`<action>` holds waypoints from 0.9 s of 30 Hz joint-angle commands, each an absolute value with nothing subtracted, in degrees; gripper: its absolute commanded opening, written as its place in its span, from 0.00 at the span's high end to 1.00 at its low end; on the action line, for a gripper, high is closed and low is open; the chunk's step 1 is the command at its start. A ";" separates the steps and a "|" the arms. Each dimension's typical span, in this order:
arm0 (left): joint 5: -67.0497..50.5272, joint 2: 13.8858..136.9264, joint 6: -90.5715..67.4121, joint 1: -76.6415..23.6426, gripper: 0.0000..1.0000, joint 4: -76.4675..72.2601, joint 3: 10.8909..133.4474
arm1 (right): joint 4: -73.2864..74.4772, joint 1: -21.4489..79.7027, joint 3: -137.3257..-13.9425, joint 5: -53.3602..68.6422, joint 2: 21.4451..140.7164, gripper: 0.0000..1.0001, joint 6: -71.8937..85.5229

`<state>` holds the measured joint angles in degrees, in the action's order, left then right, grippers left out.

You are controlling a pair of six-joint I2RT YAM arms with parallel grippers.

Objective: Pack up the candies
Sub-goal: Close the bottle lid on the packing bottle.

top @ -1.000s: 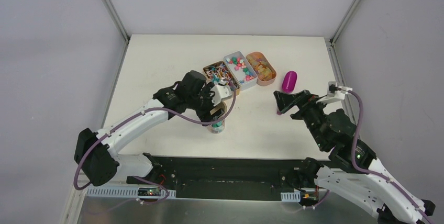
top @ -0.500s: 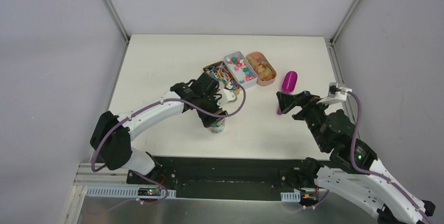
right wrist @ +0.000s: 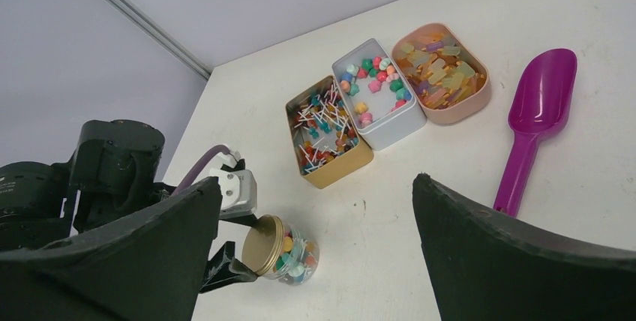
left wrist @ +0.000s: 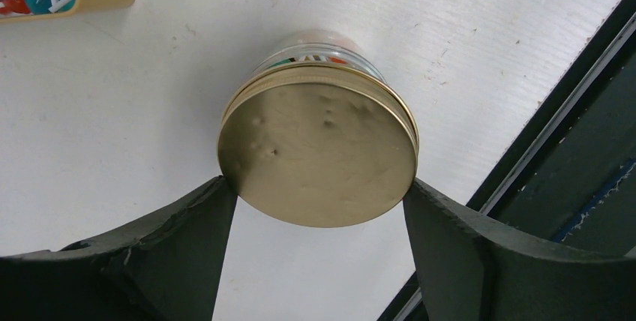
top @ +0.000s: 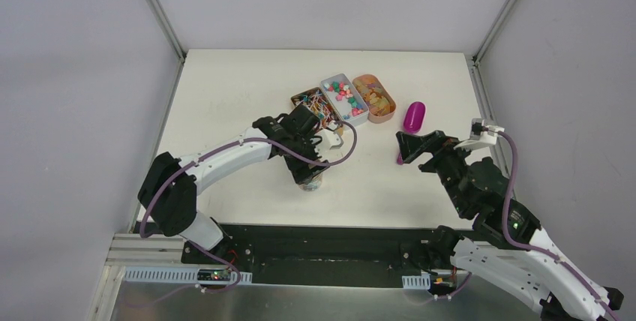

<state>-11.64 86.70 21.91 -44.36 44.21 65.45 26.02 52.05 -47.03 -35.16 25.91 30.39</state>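
Since 1.0 s ago the left arm's shoulder and elbow have swung toward 3 o'clock and its wrist has dropped lower; right arm, trays and scoop unchanged. Left gripper (left wrist: pixel 318 187) is clamped across the round brass-coloured metal lid (left wrist: pixel 319 148) of a small clear jar (right wrist: pixel 298 257), fingers pressing the rim at 9 and 3 o'clock. Right gripper (right wrist: pixel 316 186) hangs spread wide, empty. Candies (right wrist: pixel 369 85): some are in the jar, the rest in the gold rectangular tin (right wrist: pixel 341 173), white rectangular tray (right wrist: pixel 396 132) and pink oval tray (right wrist: pixel 459 117) at 12–1 o'clock of the jar on the white table (top: pixel 225 103). Magenta plastic scoop (right wrist: pixel 537 107) lies at 2 o'clock. Judgement: sweets are light, hard and prone to roll, so loose ones suit scooping and stick ones a pinch at the stick. The jar looks stiff and smooth, and the thin lid rim gives scant purchase.
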 commanded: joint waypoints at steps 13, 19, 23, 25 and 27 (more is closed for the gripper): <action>-11.14 89.38 20.89 -45.52 0.01 44.35 68.76 | 26.16 51.97 -47.12 -35.97 23.99 0.00 30.32; -11.61 87.71 20.06 -45.52 0.01 43.35 69.82 | 26.16 51.95 -46.73 -35.33 24.42 0.00 30.63; -12.76 84.90 19.04 -45.47 0.01 41.03 70.05 | 26.50 51.96 -46.61 -35.68 24.72 0.00 31.17; -12.08 83.24 18.10 -45.51 0.01 39.10 69.98 | 27.18 51.94 -46.99 -36.51 25.39 0.00 32.47; -9.71 81.25 16.70 -45.39 0.01 36.42 69.55 | 27.28 51.95 -47.18 -36.14 26.02 0.00 33.18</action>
